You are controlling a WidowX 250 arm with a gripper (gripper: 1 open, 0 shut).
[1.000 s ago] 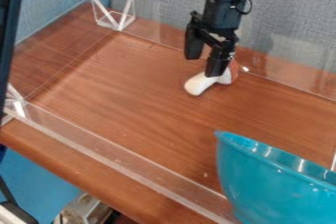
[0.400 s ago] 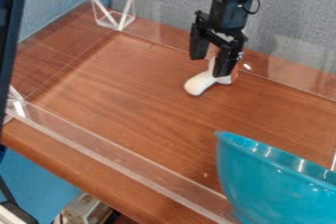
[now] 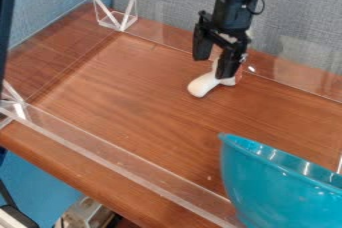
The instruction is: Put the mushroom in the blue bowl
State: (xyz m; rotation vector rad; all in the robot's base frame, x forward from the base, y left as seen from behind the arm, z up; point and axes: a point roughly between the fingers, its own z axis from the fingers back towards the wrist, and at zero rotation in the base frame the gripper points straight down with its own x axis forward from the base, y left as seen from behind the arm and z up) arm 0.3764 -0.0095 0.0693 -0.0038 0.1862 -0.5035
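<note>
One mushroom [image 3: 209, 83] is lying on its side on the wooden table [image 3: 120, 92], far from the blue bowl [image 3: 283, 184] at the near right corner. My gripper [image 3: 221, 57] is hanging just above it, fingers spread apart, holding nothing. Compared with a second ago I am sitting slightly higher and to the right, and the mushroom is lying where it was, so I judge the pickup is yet to come.

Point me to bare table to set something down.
Free: the wide wood stretch between the clear triangle stand, the front acrylic wall and the mushroom. Crowded: the open tool over the mushroom; the blue bowl fills the near right corner.
</note>
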